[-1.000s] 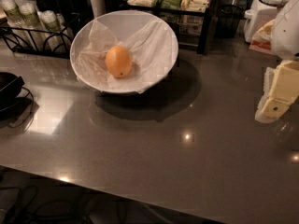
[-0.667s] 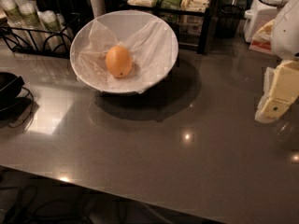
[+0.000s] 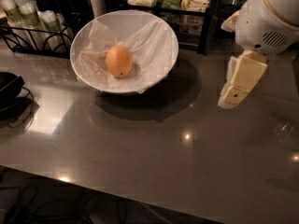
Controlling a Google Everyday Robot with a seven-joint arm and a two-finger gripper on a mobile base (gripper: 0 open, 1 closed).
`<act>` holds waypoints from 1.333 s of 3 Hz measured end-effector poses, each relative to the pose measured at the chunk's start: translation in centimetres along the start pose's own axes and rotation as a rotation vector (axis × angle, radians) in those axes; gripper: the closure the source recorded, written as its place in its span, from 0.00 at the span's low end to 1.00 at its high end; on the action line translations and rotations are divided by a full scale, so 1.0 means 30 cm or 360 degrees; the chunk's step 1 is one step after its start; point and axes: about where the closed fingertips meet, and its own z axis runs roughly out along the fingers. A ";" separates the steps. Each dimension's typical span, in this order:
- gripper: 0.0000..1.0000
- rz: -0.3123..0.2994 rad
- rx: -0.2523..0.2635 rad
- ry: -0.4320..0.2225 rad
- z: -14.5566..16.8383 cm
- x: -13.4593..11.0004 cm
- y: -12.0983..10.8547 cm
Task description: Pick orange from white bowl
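Grey, glossy counter [image 3: 154, 157] runs across the room, catching a few small spots of light. Toward its back left sits the bowl [image 3: 124, 18], tipped a little toward me and lined with crinkled white paper [image 3: 152, 55]. The orange [image 3: 118, 61] lies in the bowl on that paper, left of centre, nothing touching it.

Over at the right edge the gripper [image 3: 232, 97] hangs above the counter, cream-coloured and pointing down and slightly left, well apart from the bowl and holding nothing. Whether it is open or closed I cannot tell from where I stand. Above it is the arm's rounded white housing [image 3: 273, 17], with a small vent grille on its side.

At the far left a black dish [image 3: 7, 85] sits on the counter's edge, only partly in sight. Behind the bowl on the left stands a black wire rack [image 3: 32, 38] holding pale bottles [image 3: 21, 13]. Behind it on the right, a dark shelf [image 3: 203, 27] carries stacks of packets [image 3: 173, 0] in green and cream wrappers. The bowl throws a broad shadow on the counter to its right and front.
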 end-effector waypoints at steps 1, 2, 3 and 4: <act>0.00 -0.0090 0.0038 -0.0088 0.044 -0.125 -0.033; 0.00 -0.0090 0.0038 -0.0088 0.044 -0.125 -0.033; 0.00 -0.0061 0.0076 -0.0130 0.072 -0.144 -0.031; 0.00 -0.0012 0.0095 -0.0240 0.180 -0.217 -0.062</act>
